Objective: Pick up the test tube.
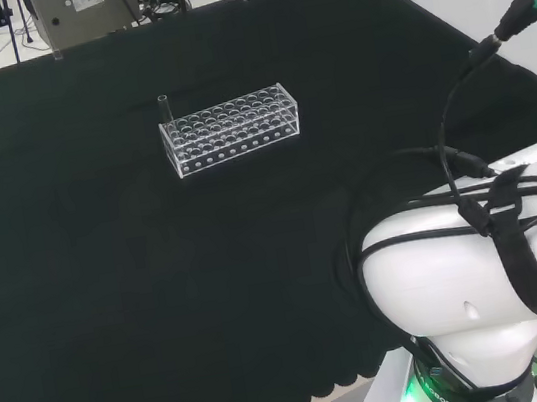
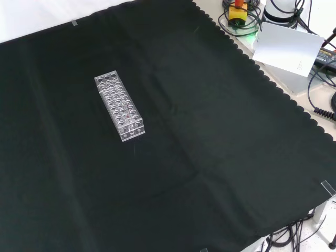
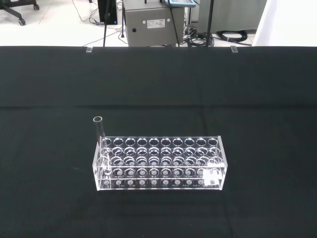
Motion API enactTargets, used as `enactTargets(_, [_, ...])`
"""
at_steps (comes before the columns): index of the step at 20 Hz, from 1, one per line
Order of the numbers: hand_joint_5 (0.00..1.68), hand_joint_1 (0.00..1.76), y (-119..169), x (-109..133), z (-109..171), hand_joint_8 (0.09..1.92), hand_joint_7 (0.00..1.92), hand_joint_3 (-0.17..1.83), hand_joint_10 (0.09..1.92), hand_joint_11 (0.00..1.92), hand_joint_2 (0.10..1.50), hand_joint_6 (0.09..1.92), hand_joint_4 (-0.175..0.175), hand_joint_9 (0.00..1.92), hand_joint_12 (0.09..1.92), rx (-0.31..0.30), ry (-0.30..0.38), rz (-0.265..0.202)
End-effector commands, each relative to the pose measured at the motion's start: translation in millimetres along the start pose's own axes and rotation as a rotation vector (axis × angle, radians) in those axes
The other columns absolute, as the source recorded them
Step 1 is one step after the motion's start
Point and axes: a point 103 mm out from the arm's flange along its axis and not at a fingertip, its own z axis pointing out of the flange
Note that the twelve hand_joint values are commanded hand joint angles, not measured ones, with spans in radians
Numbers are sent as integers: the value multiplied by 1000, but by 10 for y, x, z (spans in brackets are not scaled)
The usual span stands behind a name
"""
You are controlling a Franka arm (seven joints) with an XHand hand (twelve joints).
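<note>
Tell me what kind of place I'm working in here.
Probably a lab test bench: a clear rack holding one test tube stands on black cloth, with a grey equipment box and cables behind.

The head camera sits behind and above the arm's base, looking over a big white arm link [image 1: 480,260] at the view's lower right and across the counter [image 1: 109,285] toward the room's far wall. The front camera faces the other way round by about a quarter turn, high up, looking down on the black cloth. The wrist camera looks down at a slant and closer across the same cloth. All three share the clear rack [image 1: 229,128] [image 2: 119,106] [image 3: 159,162], seen lengthwise, diagonally, and broadside.
</note>
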Motion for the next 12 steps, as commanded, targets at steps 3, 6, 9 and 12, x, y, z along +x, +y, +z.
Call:
enactTargets(3, [0, 565, 100, -38, 29, 144, 0, 502, 374, 0, 729, 87, -19, 0, 1168, -5, -2, -17])
enactTargets(6, [0, 563, 169, -44, 48, 156, 0, 449, 387, 0, 756, 87, -20, 0, 1184, -12, -3, -31])
enactTargets(9, [1, 563, 268, -20, 85, 208, 0, 423, 437, 0, 768, 87, -23, 0, 1208, -10, 5, -47])
enactTargets(12, [46, 571, 445, 5, 143, 399, 0, 402, 575, 0, 774, 87, -32, 0, 1287, 18, 5, -75])
